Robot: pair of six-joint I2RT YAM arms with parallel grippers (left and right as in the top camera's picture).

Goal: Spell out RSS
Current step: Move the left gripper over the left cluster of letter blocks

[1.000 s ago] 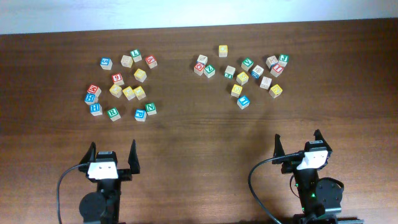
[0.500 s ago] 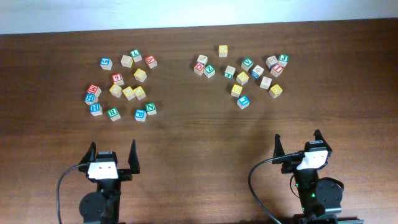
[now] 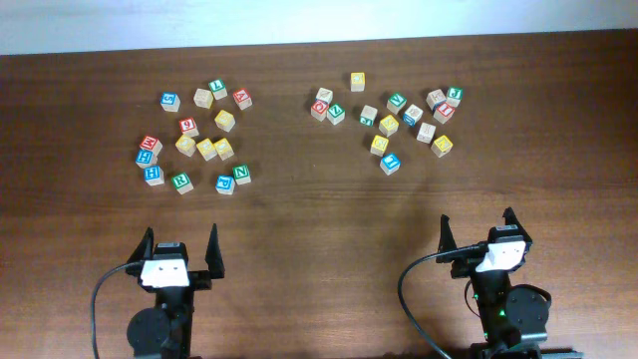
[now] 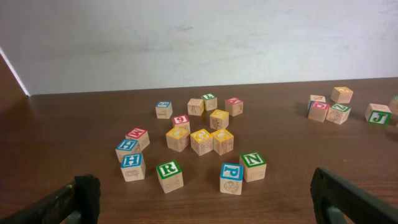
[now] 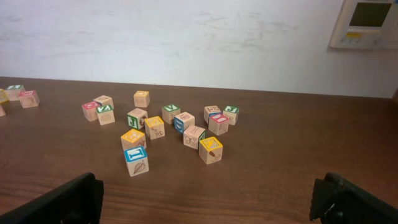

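**Clerk:** Entry one: what has changed over the last second?

**Arm:** Nothing. My left gripper (image 3: 180, 239) and right gripper (image 3: 478, 224) stay parked at the near edge. Both have their fingers spread wide and hold nothing. No cube has shifted.

**Clerk:** Entry two: where are the task's pieces?

**Arm:** Green-faced wooden cube marked R (image 4: 169, 176): left half of the tabletop, front row of the left scatter, apart from its neighbours. Yellow-faced wooden cubes (image 3: 206, 149): several in each scatter. I cannot read which ones carry S.

**Clerk:** Entry three: what does that mean for the task?

**Arm:** In my judgement the spelling has not begun. No letters stand in a row, and R is my left gripper's easiest first pick.
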